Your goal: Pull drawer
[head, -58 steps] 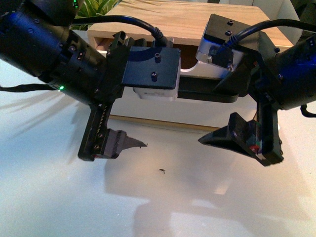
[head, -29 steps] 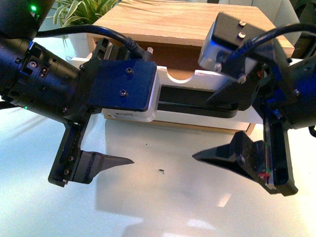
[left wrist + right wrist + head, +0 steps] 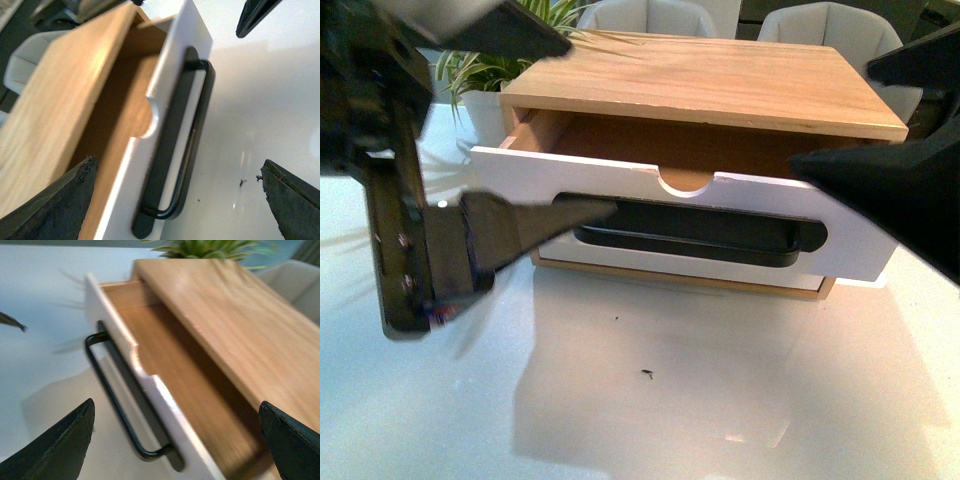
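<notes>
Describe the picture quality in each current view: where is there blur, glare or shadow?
Front view: the left gripper near the lens is smeared, the right gripper a dark silhouette, the drawer sharp, with a shadow on the table. Left wrist view: mild blur, glare on the white table. Right wrist view: soft blur across the drawer.

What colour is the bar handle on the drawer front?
The long bar handle is black; the front view shows it best.

The drawer (image 3: 750,192) has a smooth white front and bare wood inside. Its handle (image 3: 690,235) is black and slightly shiny. The table (image 3: 670,420) is glossy white.
</notes>
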### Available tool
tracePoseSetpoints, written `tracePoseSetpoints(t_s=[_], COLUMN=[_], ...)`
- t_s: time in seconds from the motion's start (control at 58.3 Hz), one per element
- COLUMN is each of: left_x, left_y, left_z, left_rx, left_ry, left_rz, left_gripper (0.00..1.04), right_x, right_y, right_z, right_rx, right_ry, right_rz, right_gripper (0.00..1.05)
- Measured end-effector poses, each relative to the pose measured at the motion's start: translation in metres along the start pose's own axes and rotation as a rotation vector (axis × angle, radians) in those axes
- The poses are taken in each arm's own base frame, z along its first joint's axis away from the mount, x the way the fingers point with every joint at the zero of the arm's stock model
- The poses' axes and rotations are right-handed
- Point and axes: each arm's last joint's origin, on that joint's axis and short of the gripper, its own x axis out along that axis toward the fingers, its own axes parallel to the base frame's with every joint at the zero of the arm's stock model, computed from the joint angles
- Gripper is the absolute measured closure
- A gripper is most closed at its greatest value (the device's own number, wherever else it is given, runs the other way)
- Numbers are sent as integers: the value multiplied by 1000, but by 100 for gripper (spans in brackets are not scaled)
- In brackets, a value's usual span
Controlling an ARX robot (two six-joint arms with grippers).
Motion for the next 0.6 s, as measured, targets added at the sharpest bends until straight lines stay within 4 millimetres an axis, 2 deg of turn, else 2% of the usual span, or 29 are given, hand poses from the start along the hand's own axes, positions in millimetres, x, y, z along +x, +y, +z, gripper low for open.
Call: tracePoseSetpoints(t_s=[0.034, 0.137, 0.326, 0.446, 0.6], left_x=[-5, -47, -98, -122, -145], left_y=[0, -5, -24, -39, -54], left_z=[0, -2, -11, -16, -18], left_rx=[-13, -152, -464, -601, -715], left_ry=[1, 37, 70, 99, 120], left_rz=[39, 294, 496, 593, 672], left_gripper=[7, 7, 7, 7, 7], right_x=[-4, -37, -73, -88, -104], right_y=[0, 6, 19, 29, 41], right_z=[0, -6, -29, -42, -45], right_rx=[12, 156, 315, 356, 391], right_ry=[-13, -75, -90, -76, -105], right_rz=[-32, -274, -549, -666, -748], right_gripper=[9, 9, 9, 9, 9])
